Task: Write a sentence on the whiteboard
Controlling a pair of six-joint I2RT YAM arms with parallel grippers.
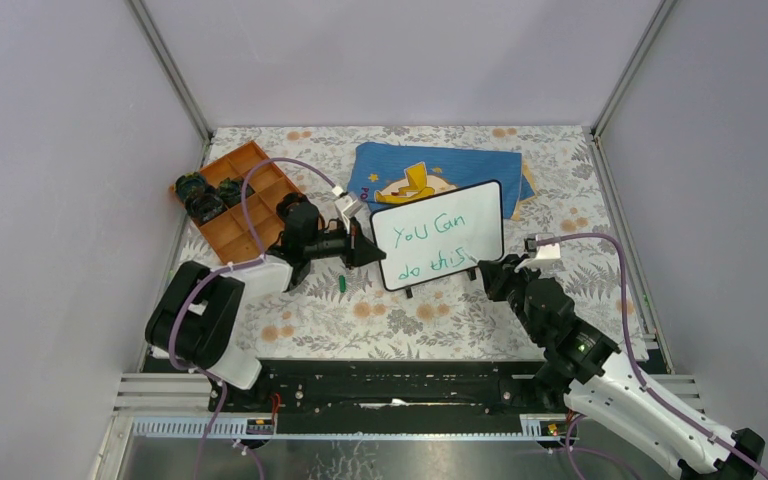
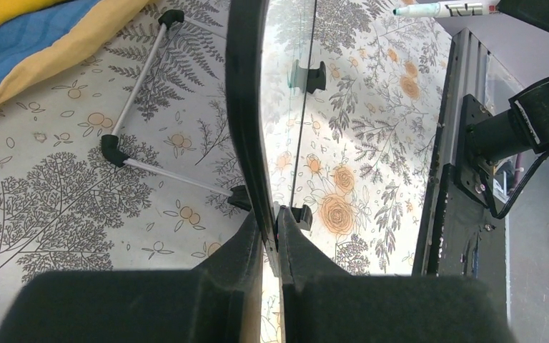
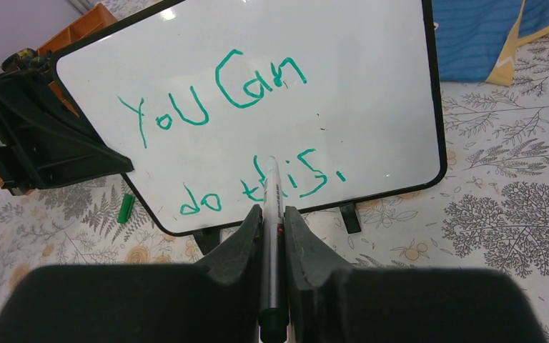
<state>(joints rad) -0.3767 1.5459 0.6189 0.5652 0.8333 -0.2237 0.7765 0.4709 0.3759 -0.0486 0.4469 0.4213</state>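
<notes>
Right gripper (image 3: 271,214) is nearly closed, its fingers clamped on a marker (image 3: 271,186) whose tip points at the whiteboard (image 1: 480,215), over the "th" of the lower line. I cannot tell if the tip touches the surface or sits just off it. Left gripper (image 2: 270,221) is pinched almost shut on the board's left edge, frame between the fingers, steadying it.

The board stands tilted on its feet at mid-table, between the two grippers and just near of a blue cloth (image 1: 390,160). An orange tray (image 1: 250,185) lies far left.

The sentence (image 1: 430,230) reads "You Can do this." in green, two lines, with a full stop after the last word. By that, the writing looks finished: every word is legible and nothing seems half-formed, though the marker hides part of the "h".

What seems left is small: draw the marker away from the board and let go of the frame. A green cap (image 3: 125,209) lies on the table near the board's left corner, so recapping may follow.
</notes>
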